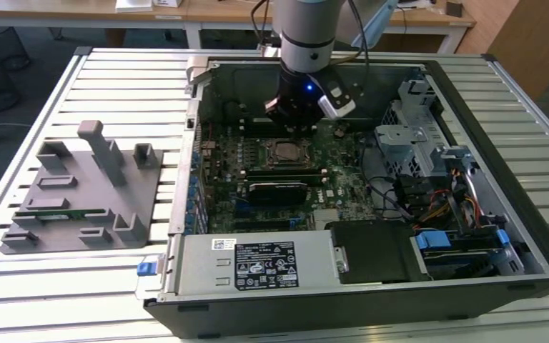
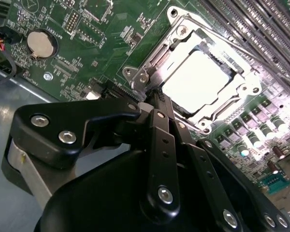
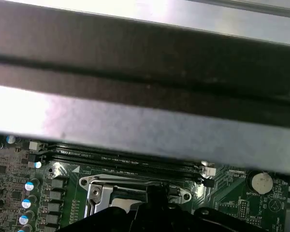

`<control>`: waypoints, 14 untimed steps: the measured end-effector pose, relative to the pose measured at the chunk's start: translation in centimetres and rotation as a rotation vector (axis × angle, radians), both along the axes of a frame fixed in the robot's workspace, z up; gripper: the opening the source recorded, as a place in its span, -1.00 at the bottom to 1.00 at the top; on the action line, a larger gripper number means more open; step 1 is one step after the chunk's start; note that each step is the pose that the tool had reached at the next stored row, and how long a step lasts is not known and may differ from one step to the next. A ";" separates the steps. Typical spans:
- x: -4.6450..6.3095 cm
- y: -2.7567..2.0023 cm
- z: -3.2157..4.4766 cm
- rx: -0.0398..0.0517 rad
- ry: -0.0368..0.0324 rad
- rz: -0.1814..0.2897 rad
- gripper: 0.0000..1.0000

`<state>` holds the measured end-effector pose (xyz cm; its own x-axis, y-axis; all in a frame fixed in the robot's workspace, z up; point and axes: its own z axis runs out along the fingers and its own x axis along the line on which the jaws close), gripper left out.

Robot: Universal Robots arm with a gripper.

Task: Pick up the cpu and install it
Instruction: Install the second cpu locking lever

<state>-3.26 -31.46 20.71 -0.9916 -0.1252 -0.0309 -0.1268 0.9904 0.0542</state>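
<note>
The cpu [image 2: 197, 79] sits flat in the socket frame [image 2: 193, 72] on the motherboard [image 2: 101, 29], its pale metal top glaring bright in the second wrist view, with the frame's silver edges closing round all four sides. In that same view the hand [image 2: 157, 99] hangs just beside the frame's corner, its black fingers [image 2: 157, 123] pressed together to a narrow tip and pinching nothing. The first wrist view gives a flatter angle: the frame [image 3: 135, 191] peeps out beyond the dark bulk of the hand, a row of long memory slots [image 3: 121, 159] runs just beside it, and a round coin cell [image 3: 261, 182] lies further along the board. The exterior view pulls back: the arm [image 1: 305, 43] drops straight into the open computer case [image 1: 465, 93], the hand [image 1: 299, 128] right above the socket frame [image 1: 287, 151]. Well apart from the frame, outside the case, a grey parts fixture [image 1: 83, 193] rests on the slatted tabletop [image 1: 122, 78], with a green memory stick [image 1: 63, 213] lying on it.
</note>
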 end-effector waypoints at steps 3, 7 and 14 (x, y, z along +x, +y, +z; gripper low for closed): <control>0.0 -0.14 -0.01 0.0002 -0.0001 0.000 -0.79; 0.0 -0.14 0.73 0.0001 -0.0001 0.000 -0.79; 0.0 -0.54 1.00 -0.0001 0.0000 0.000 -0.79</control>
<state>-3.26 -32.00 21.71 -0.9917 -0.1252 -0.0309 -0.1267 0.9905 0.0541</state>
